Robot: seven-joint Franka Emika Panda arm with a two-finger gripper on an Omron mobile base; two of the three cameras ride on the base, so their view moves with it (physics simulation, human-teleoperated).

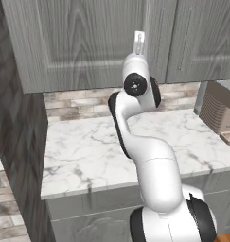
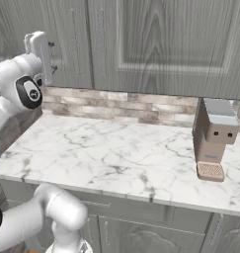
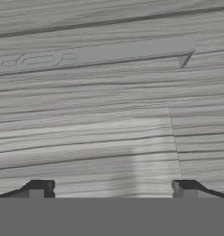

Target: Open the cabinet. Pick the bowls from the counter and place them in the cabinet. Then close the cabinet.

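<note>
You have the cabinet across the top of both base views, grey wood grain, both raised-panel doors closed. From the left base camera you see its left side panel and lower edge; from the right base camera you see more of the right-hand door and the seam between the two. Below it the counter runs wide and flat, white marble with grey veins, brick backsplash behind it. Neither bowl can be made out on the stretch of marble your views cover. At the right end of the counter stands a brown boxy appliance with a grey top: whole in the right base view, cut by the frame edge in the left one. The arm is raised with the hand up against the cabinet front. The hand camera gives you what the base cameras cannot: a slim bar handle lying across the upper part of its frame, close ahead, with door panel below. The gripper has its tips spread wide, holding nothing, not touching the handle.
</note>
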